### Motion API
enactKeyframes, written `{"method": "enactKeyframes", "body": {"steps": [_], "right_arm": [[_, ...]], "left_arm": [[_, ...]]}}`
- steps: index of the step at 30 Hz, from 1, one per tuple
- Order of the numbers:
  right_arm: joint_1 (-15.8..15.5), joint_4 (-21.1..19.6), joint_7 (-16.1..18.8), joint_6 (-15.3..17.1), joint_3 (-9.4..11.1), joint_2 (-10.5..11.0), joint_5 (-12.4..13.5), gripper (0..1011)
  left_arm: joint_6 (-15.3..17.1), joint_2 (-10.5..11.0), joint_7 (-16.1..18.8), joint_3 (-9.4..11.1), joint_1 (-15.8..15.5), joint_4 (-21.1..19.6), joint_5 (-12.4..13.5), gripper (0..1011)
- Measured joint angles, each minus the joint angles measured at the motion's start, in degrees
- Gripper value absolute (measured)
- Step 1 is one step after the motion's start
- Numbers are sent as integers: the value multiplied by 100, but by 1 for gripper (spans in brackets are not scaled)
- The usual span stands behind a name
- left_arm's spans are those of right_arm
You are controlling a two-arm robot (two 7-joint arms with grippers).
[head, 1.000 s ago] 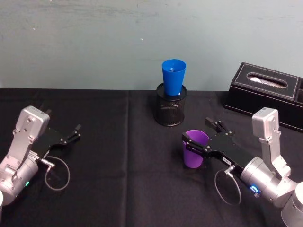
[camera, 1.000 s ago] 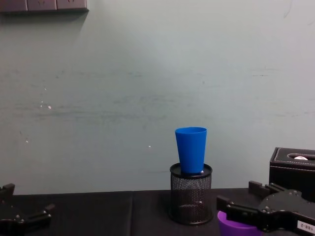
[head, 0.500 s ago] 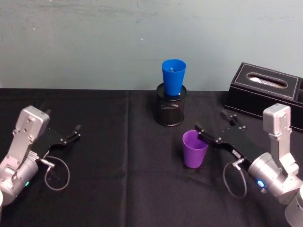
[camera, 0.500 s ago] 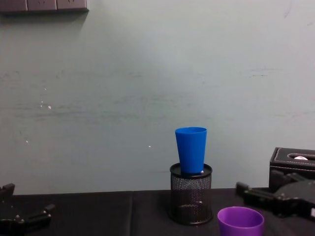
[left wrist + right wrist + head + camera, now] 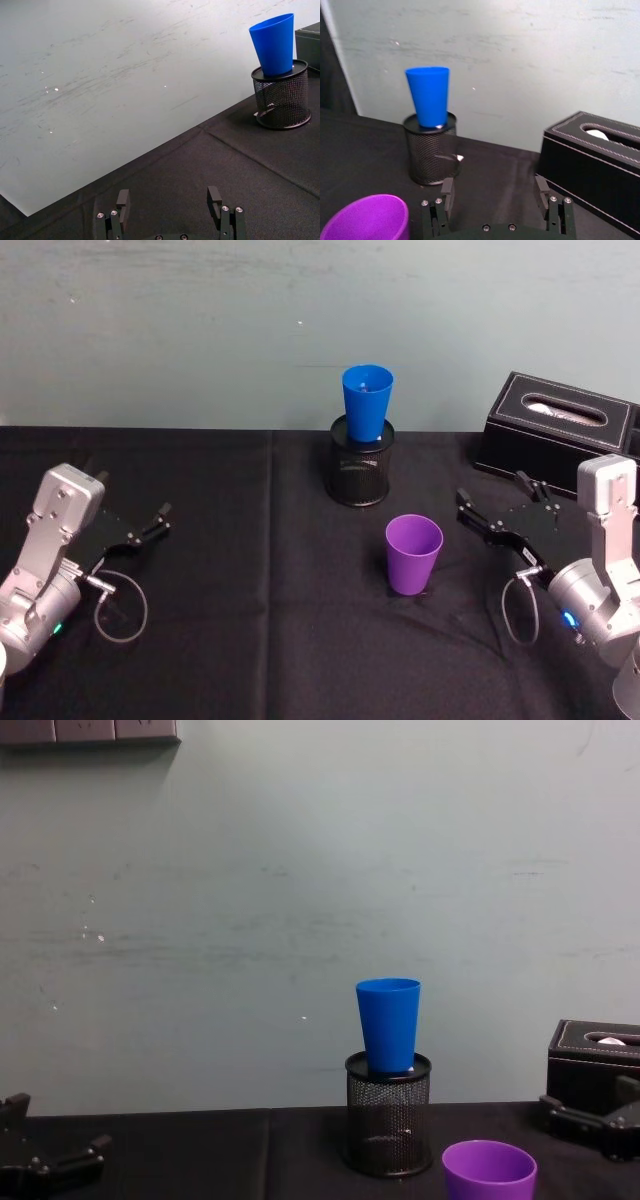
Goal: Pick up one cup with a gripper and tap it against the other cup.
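Observation:
The purple cup (image 5: 414, 553) stands upright on the black tablecloth, also low in the chest view (image 5: 489, 1170) and in the right wrist view (image 5: 367, 217). The blue cup (image 5: 366, 403) sits upright on an upturned black wire-mesh pen holder (image 5: 358, 475) behind it, and appears again from the chest (image 5: 389, 1023) and the left wrist (image 5: 274, 44). My right gripper (image 5: 490, 490) is open, right of the purple cup and apart from it, nothing between its fingers (image 5: 494, 186). My left gripper (image 5: 130, 494) rests open at the far left (image 5: 169, 197).
A black tissue box (image 5: 560, 435) stands at the back right, just beyond my right gripper. Open black cloth lies between the left gripper and the pen holder. A pale wall closes off the back of the table.
My right gripper has let go of the purple cup and drawn back to the right. The cup stays upright on the cloth. The left arm has not moved.

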Motion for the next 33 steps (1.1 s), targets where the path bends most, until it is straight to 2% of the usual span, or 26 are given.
{"method": "enactKeyframes", "body": {"steps": [7, 19, 33], "right_arm": [[41, 144, -96, 159, 100, -100, -112, 1003], [64, 243, -67, 394, 172, -214, -297, 1003], [75, 255, -26, 423, 179, -224, -312, 1003]], "left_arm": [[0, 0, 0, 0, 0, 0, 0, 1011], [0, 0, 0, 0, 0, 0, 0, 1011], [0, 0, 0, 0, 0, 0, 0, 1011]]}}
